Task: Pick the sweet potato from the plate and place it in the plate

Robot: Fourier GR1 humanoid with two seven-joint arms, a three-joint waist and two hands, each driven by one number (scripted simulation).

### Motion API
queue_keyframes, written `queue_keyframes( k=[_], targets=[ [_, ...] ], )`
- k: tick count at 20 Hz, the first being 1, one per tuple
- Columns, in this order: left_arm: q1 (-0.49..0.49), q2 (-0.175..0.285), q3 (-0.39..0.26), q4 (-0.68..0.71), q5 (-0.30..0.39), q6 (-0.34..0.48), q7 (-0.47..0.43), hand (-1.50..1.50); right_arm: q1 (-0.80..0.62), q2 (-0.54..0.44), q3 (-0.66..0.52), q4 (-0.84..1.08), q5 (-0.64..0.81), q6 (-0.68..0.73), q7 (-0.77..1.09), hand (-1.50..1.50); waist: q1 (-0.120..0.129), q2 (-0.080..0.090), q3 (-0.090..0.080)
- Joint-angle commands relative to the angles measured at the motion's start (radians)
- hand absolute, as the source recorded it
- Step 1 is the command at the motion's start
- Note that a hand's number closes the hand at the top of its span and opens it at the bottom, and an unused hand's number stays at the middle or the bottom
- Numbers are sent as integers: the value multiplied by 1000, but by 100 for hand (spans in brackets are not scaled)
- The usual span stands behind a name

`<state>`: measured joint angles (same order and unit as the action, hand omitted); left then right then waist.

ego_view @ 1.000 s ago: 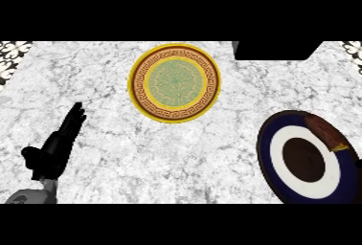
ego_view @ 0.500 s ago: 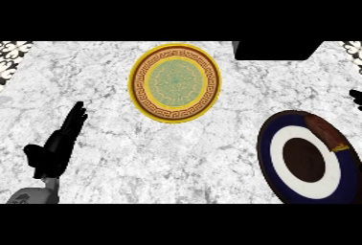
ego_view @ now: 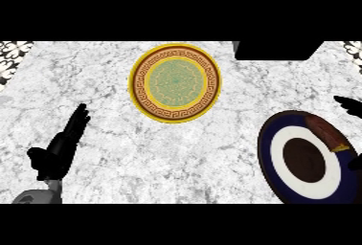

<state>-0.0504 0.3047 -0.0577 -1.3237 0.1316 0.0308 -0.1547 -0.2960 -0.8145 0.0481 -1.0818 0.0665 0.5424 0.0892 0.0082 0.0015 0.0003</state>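
The left robot hand (ego_view: 60, 148) rests open at the tabletop's (ego_view: 176, 158) left, holding nothing. The gold-rimmed plate (ego_view: 175, 83) stands bare as the likely destination. The sweet potato (ego_view: 326, 135) lies on the navy plate's (ego_view: 264, 148) right rim, just beside the right robot hand (ego_view: 346, 102), whose opening cannot be told.

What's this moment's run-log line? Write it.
sweet potato: on navy plate, right side | right hand: view's right edge, beside it | left hand: open, resting left | yellow plate: bare

a humanoid robot's two-tone limbs
the left hand (ego_view: 60, 149) is solid black with slim fingers (ego_view: 76, 122) and a short thumb (ego_view: 37, 156); its forearm (ego_view: 32, 197) is smooth grey. the right hand (ego_view: 350, 104) shows only as black slivers.
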Motion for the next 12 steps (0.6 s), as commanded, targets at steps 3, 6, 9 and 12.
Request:
queue_keyframes(
  k=[3, 6, 9, 12],
  targets=[
    [34, -11, 30, -42, -27, -23, 7, 0, -1, 91, -6, 28, 120, -5, -16, -150, -4, -1, 0],
    [-58, -59, 33, 82, -59, 0, -25, 0, -25, 65, -17, 136, 188, 8, -123, -150, -6, 1, 0],
    [-15, -23, 56, -14, -54, -32, 11, 0, -80, 121, -2, 214, 268, -32, -122, -150, 0, 0, 0],
    [31, -19, 65, -33, -40, -68, 9, 0, -165, 144, -8, 294, 306, -32, -96, -150, 4, 1, 0]
  ],
)
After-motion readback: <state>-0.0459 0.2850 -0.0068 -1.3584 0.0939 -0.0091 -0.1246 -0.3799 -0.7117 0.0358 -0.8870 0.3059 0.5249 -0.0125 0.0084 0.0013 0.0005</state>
